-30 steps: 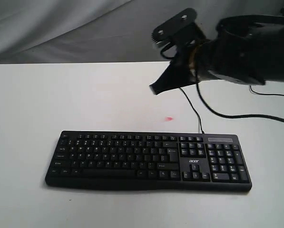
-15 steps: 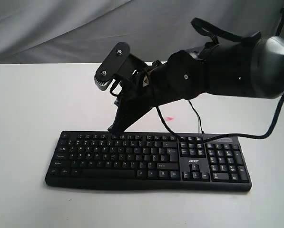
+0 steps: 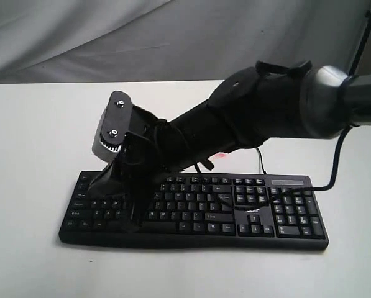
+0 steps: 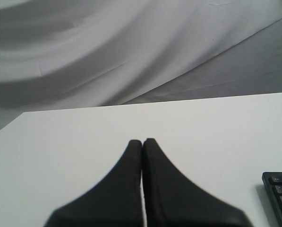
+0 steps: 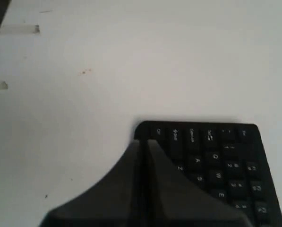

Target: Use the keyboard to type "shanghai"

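Your right gripper (image 5: 141, 142), clenched into 1 narrow key-striking tip, hangs over the keyboard (image 3: 260, 214) toward 9 o'clock; left gripper (image 4: 141, 141) likewise clenched.

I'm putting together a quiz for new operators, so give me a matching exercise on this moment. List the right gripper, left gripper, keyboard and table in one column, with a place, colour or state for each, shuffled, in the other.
Things:
1. right gripper
2. left gripper
3. keyboard
4. table

Descriptions:
A. white, bears the keyboard
B. shut, above bare tabletop, only a keyboard corner at the edge of its wrist view
C. shut, tips down at the keyboard's left-end keys
D. black with white legends, lying flat

Pairs: 1-C, 2-B, 3-D, 4-A
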